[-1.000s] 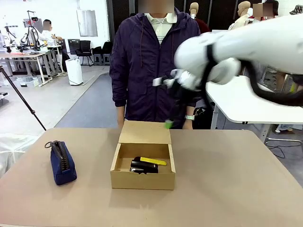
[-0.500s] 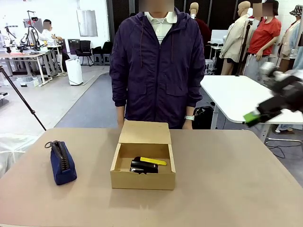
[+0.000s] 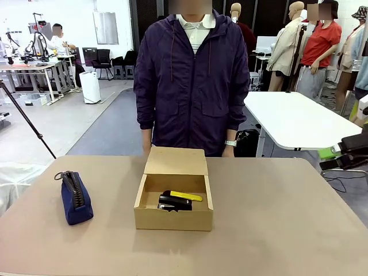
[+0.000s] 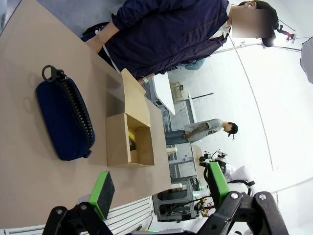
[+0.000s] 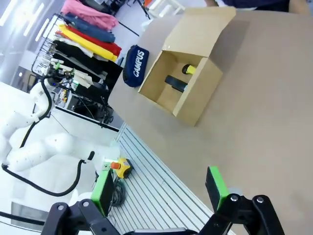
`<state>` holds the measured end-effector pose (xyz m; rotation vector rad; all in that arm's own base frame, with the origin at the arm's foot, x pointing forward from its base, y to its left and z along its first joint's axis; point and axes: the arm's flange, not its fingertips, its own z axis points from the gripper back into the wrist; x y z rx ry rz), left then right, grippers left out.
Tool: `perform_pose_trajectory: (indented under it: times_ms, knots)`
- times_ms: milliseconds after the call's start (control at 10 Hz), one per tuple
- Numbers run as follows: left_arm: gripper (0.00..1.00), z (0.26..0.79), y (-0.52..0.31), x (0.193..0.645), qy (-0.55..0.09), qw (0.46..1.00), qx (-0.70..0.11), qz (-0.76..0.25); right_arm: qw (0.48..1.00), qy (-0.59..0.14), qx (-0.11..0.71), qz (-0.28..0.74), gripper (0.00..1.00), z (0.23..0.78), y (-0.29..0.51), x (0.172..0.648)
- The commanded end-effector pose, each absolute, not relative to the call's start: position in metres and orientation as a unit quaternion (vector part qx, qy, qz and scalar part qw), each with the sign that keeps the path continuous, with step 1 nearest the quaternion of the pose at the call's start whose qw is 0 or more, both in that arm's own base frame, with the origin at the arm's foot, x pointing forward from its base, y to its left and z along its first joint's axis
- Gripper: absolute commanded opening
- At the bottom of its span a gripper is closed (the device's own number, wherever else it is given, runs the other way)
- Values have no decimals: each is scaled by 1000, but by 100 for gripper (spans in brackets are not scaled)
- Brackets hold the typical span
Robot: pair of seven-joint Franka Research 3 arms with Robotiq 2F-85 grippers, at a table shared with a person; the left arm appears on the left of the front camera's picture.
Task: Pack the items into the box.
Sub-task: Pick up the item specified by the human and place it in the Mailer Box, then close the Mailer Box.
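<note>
- The left fingers (image 4: 101,195) are spread to full width with nothing between the pads.
- The right fingers (image 5: 216,187) are spread equally wide and are also empty. They hang beyond the near edge of the bench (image 5: 264,98).
- The bare bench top lies directly ahead of both pairs of fingers, with nothing on the approach path.
- The navy pouch (image 4: 61,120) lies ahead of the left fingers, beside the box and apart from it. It is not part of the load.
- The box (image 5: 198,98) sits well ahead of the right fingers, roughly in line with the gap between them. It is also well ahead of the left fingers, roughly in line with the gap between them.
- Which arm is nearer to the box cannot be determined, as both are well apart from it.
- The stapler (image 5: 175,83) and the utility knife (image 5: 188,69) lie flat inside the box, just beside each other. The knife is on the far side, towards the hinge.
- The long axes of both items are parallel and run across the box, along the flap hinge.
- The flap is open and leans away at the far wall. The box opening faces upward and is unobstructed.
- Judgement: both items are packed. If any step remains, it is folding the flap down, which would require reaching past the far wall.
- The person (image 3: 190,80) stands behind the far bench edge, close behind the flap. Room there is limited, while the bench on both sides of the box is open.
</note>
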<state>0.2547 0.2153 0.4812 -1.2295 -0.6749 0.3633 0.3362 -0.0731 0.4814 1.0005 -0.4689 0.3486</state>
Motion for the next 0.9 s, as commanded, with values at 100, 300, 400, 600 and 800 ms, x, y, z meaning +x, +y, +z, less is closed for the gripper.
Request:
perform_pose_trajectory:
  times_ms: [100, 300, 400, 600, 800]
  knots:
    - [100, 481, 213, 255, -318, 741, -569, 160, 838, -228, 466, 170, 100, 491, -78, 333]
    - [100, 481, 213, 255, -318, 741, -569, 160, 838, -228, 466, 170, 100, 491, -78, 333]
    - [100, 481, 213, 255, -318, 741, -569, 160, 838, -228, 466, 170, 100, 491, -78, 333]
    - [100, 481, 213, 255, -318, 741, -569, 160, 838, -228, 466, 170, 100, 491, -78, 333]
    - [100, 481, 213, 255, -318, 741, -569, 160, 838, -228, 466, 170, 100, 491, -78, 333]
